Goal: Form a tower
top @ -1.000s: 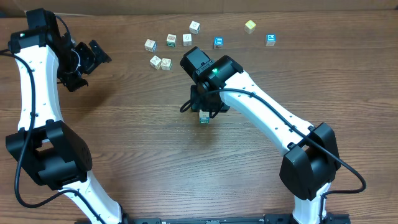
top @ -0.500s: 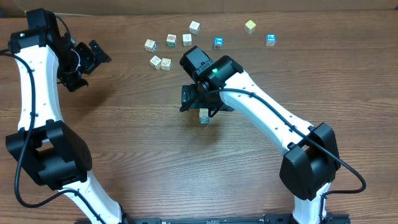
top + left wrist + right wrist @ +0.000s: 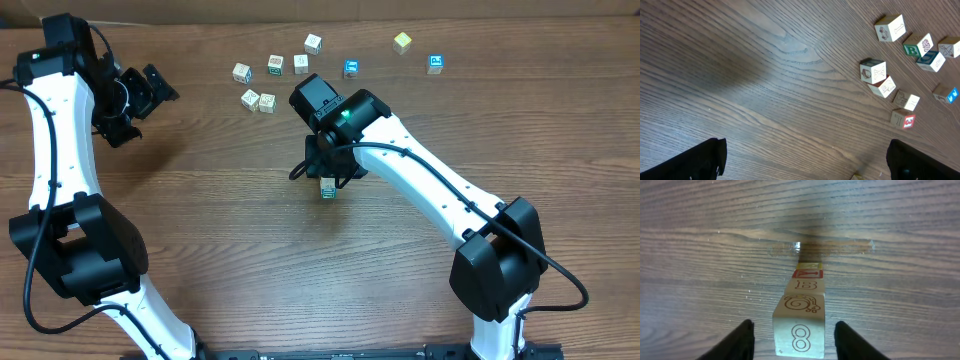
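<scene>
**Tower under the right arm.** A narrow tower point(image 3: 327, 187) of small pale wooden cubes stands near the middle of the brown, strongly grained table point(image 3: 200, 250), directly beneath the right gripper point(image 3: 795, 330).

From the right wrist camera we look down the stack. Its top cube point(image 3: 799, 342) is printed, square-edged wood. The face nearest the lens is printed with an outlined "8", and the face beyond it with a snail-like curl. The cube below carries an outlined "B". Lower still we make out a red-bordered face and a yellow edge, both too foreshortened to read.

The gripper's two matte black fingers point(image 3: 742, 340) stand on either side of the top cube. A strip of table shows on each side, so we see the jaws parted and touching nothing.

Well off to the left, the left gripper point(image 3: 804, 150) hangs over the wood with its dark fingers spread wide and nothing between them.

Loose cubes point(image 3: 275, 66) lie scattered along the far side of the table, apart from the tower. They are the same pale wood, printed in green, blue and red. One shows a green "B" point(image 3: 912, 49), one a bright blue face point(image 3: 351, 68), and another looks yellowish point(image 3: 402, 41).
</scene>
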Robot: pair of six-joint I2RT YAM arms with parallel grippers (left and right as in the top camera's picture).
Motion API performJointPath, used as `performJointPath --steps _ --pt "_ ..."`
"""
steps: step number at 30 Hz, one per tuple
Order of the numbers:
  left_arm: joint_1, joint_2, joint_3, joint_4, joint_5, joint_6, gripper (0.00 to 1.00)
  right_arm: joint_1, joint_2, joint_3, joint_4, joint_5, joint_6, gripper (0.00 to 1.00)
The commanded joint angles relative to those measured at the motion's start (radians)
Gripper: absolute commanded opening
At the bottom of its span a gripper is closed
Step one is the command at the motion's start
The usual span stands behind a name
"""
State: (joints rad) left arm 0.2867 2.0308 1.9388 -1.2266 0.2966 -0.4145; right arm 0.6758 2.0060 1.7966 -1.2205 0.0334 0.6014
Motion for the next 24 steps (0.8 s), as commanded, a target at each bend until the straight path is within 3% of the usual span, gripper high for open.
performJointPath --steps 1,11,13,15,19,24 --pt "-0.006 -0.004 0.014 0.001 0.008 0.018 1.0 0.005 0.0 -0.003 0.008 0.01 -0.003 0.4" --pt "-0.006 -0.004 0.014 0.001 0.008 0.018 1.0 0.005 0.0 -0.003 0.012 0.01 -0.003 0.39" --pt "-0.006 -0.004 0.014 0.001 0.008 0.018 0.99 0.005 0.0 -0.003 0.012 0.01 -0.003 0.49" --pt "-0.006 -0.004 0.014 0.001 0.008 0.018 0.99 0.005 0.0 -0.003 0.015 0.011 -0.003 0.52" --pt "-0.006 -0.004 0.014 0.001 0.008 0.018 1.0 0.005 0.0 -0.003 0.02 0.01 -0.003 0.51" --pt "-0.006 -0.004 0.014 0.001 0.008 0.018 0.99 0.005 0.0 -0.003 0.02 0.01 -0.003 0.42"
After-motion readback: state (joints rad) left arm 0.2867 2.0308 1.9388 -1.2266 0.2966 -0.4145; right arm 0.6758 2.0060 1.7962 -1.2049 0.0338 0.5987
